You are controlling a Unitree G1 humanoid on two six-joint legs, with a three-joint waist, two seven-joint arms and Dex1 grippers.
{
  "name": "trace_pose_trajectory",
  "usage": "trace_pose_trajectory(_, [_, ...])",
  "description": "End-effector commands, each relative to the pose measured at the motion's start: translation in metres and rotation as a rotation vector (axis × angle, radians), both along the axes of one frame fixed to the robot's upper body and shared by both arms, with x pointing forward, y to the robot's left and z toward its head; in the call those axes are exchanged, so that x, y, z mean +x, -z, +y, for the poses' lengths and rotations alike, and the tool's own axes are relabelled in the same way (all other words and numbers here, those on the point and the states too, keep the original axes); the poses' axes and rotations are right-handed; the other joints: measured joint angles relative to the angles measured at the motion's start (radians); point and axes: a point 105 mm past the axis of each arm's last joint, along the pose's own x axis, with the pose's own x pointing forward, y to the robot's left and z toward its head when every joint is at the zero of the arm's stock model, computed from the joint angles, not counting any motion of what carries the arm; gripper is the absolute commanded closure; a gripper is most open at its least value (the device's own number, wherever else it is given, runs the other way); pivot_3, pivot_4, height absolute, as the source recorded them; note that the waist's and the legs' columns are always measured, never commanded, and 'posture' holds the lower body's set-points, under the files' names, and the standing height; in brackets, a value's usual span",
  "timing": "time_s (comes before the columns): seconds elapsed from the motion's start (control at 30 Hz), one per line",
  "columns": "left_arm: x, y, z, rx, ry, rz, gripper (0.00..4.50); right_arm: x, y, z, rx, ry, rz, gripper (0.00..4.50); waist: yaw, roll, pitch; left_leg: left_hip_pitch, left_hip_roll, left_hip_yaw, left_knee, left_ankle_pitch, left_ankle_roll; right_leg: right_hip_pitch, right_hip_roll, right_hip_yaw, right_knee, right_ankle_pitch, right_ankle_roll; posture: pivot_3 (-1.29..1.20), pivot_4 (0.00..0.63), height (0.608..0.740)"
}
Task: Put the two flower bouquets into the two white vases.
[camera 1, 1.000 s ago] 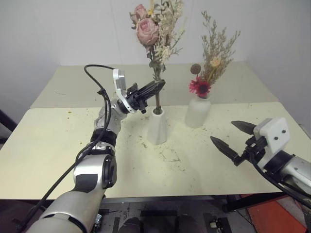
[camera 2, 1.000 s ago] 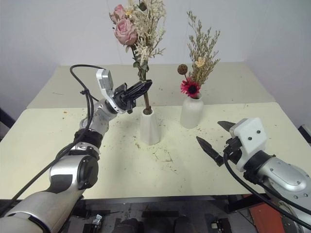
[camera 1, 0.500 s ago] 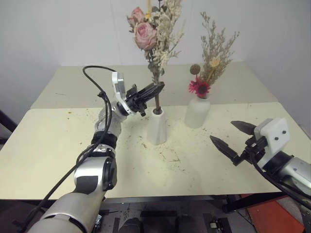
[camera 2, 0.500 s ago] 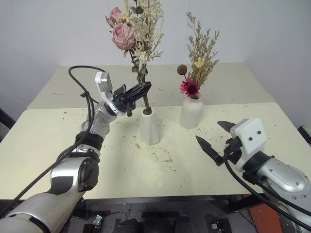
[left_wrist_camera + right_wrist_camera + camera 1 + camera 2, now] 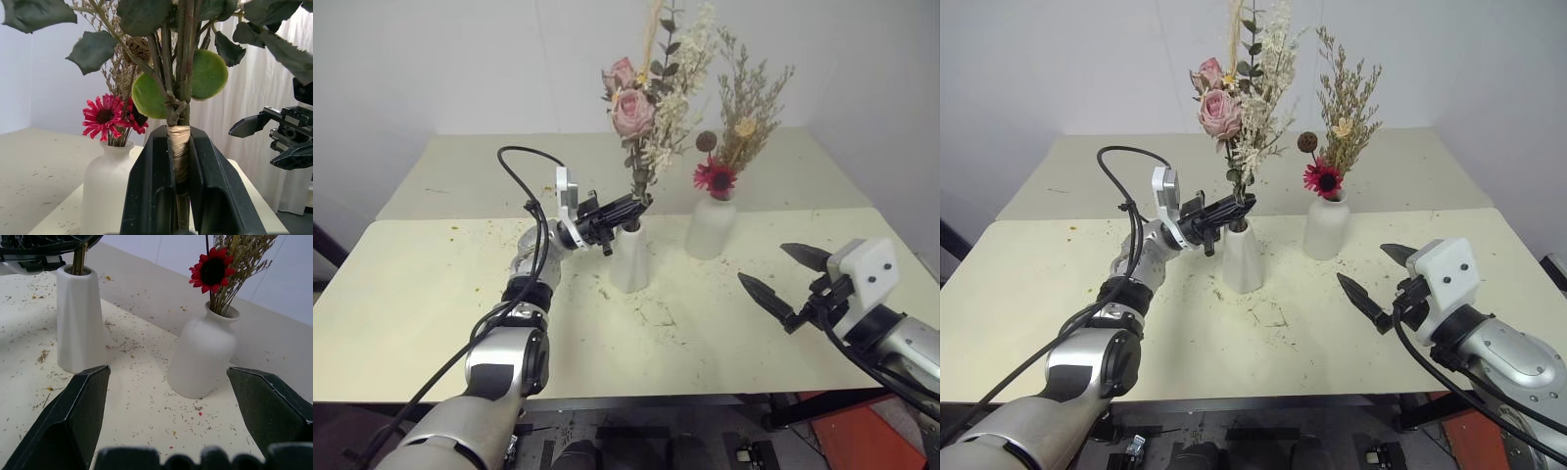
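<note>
The pink rose bouquet (image 5: 644, 108) stands with its stems down in the slim cone vase (image 5: 628, 257) at the table's middle. My left gripper (image 5: 636, 206) is shut on those stems just above the vase mouth; the left wrist view shows its fingers (image 5: 151, 186) clamped on the taped stem (image 5: 179, 152). The tan sprig bouquet with the red daisy (image 5: 716, 176) sits in the round bottle vase (image 5: 711, 227) to the right. My right gripper (image 5: 781, 272) hovers open and empty near the table's right front, apart from both vases (image 5: 203, 352).
Dried flower crumbs litter the cream table (image 5: 431, 294) around the vases. A second table surface (image 5: 470, 166) lies behind, against a white wall. The table's front edge runs just below my right gripper.
My left gripper has sunk with the rose bouquet, pushing its stems deeper into the cone vase, and the flower heads have swung to the right. The right gripper stayed still.
</note>
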Motion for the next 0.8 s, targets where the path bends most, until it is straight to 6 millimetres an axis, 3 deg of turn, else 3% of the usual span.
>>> trace_pose_trajectory(0.03, [-0.001, -0.016, 0.003, -0.010, -0.010, -0.065, 4.37, -0.002, -0.010, 0.001, -0.015, -0.009, -0.060, 0.00, 0.000, 0.000, 0.000, 0.000, 0.000, 0.000, 0.000, 0.000, 0.000, 0.000, 0.000, 0.000, 0.000, 0.000, 0.000, 0.00, 0.150, 0.740])
trace_pose_trajectory(0.07, [-0.001, -0.016, 0.003, -0.013, -0.012, -0.064, 4.37, -0.002, -0.010, 0.001, -0.015, -0.009, -0.060, 0.00, 0.000, 0.000, 0.000, 0.000, 0.000, 0.000, 0.000, 0.000, 0.000, 0.000, 0.000, 0.000, 0.000, 0.000, 0.000, 0.00, 0.150, 0.740])
trace_pose_trajectory(0.27, [-0.008, -0.027, 0.015, -0.028, 0.010, -0.102, 2.44, -0.003, -0.010, 0.000, -0.026, -0.008, -0.059, 0.00, -0.003, 0.000, 0.000, 0.000, 0.000, 0.000, 0.000, 0.000, 0.000, 0.000, 0.000, 0.000, 0.000, 0.000, 0.000, 0.00, 0.150, 0.740])
trace_pose_trajectory(0.4, [-0.010, -0.013, 0.026, 0.140, -0.062, -0.135, 1.16, -0.003, -0.009, -0.001, -0.031, -0.001, -0.057, 0.00, -0.006, 0.000, 0.000, 0.001, 0.000, 0.000, 0.000, 0.000, 0.001, 0.000, 0.000, 0.001, 0.000, 0.000, 0.000, 0.00, 0.150, 0.740])
trace_pose_trajectory(0.5, [-0.016, -0.013, 0.049, 0.155, -0.081, -0.121, 0.21, -0.002, -0.006, -0.003, -0.030, 0.008, -0.046, 0.00, -0.005, 0.000, 0.000, 0.002, 0.000, 0.000, 0.000, 0.000, 0.001, 0.001, 0.000, 0.001, 0.000, 0.000, 0.000, 0.00, 0.150, 0.740])
trace_pose_trajectory(0.67, [-0.021, 0.007, 0.058, 0.388, -0.099, -0.179, 0.08, 0.002, -0.004, -0.003, -0.028, 0.004, -0.042, 0.00, 0.000, 0.000, 0.000, 0.002, 0.000, 0.000, 0.000, 0.000, 0.001, 0.001, 0.000, 0.001, 0.000, 0.000, 0.000, 0.00, 0.150, 0.740])
trace_pose_trajectory(0.8, [-0.020, 0.000, 0.066, 0.452, -0.133, -0.215, 0.08, 0.007, -0.004, -0.005, -0.039, 0.002, -0.040, 0.00, 0.005, 0.000, 0.000, 0.001, 0.000, 0.000, 0.000, 0.000, 0.001, 0.002, 0.000, 0.000, -0.001, 0.000, 0.000, 0.00, 0.150, 0.740])
